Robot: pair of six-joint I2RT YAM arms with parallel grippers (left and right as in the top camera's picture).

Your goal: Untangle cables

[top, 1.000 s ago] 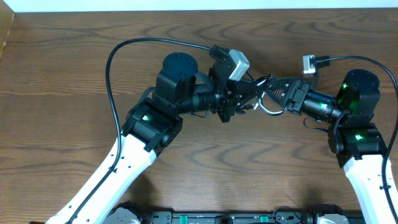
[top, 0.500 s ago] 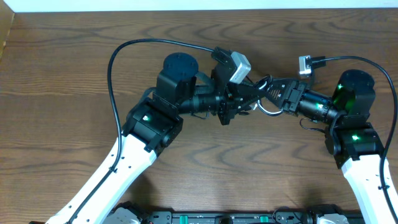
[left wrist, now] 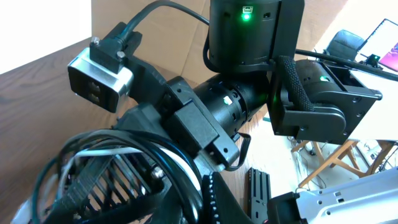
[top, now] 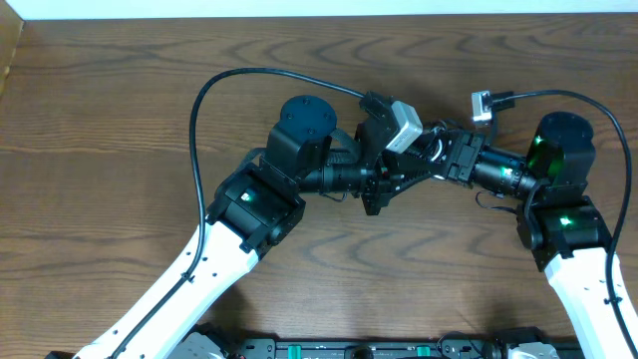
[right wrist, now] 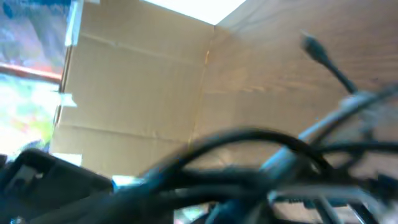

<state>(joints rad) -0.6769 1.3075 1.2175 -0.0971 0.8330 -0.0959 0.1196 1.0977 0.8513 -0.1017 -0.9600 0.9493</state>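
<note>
A dark wood-grain bench [top: 100, 120] is seen; brown cardboard panels [right wrist: 137, 81] are stood behind it, brightly lit above.

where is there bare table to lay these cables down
The widest bare table lies left of the left arm. Another patch lies toward the near edge, between it and the right arm. The middle is crowded: left gripper and right gripper meet at the cables.

- The left arm [top: 244, 199] reaches from the near edge up to the middle.
- The right arm [top: 563, 224] bends in from the right edge.
- The left gripper [top: 391, 182] and right gripper [top: 436, 155] face each other, very close.
</note>
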